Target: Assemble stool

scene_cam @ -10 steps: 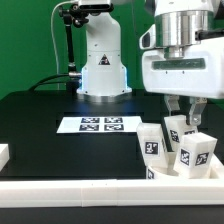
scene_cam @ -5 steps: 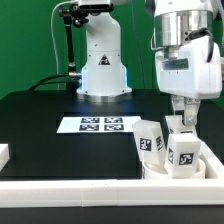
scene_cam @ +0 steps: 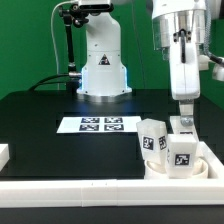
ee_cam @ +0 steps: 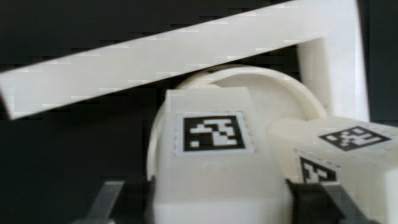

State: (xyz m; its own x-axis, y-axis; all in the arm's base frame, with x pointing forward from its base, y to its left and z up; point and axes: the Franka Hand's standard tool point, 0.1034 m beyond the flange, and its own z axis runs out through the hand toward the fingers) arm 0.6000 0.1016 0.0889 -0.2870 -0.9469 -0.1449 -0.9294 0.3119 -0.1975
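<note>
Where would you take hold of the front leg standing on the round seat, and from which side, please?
Probably grip the front leg across its two side faces near the top, coming straight down from above. It stands upright on the seat, a tagged face turned to the camera, and another leg stands close by, so a sideways approach looks cramped.

White arm (scene_cam: 185, 60), dark fingers (scene_cam: 184, 112)

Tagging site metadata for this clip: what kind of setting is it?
Most likely a robotics lab bench: a black table with white border rails, a green backdrop, a marker board, and tagged stool legs under the gripper.
</note>
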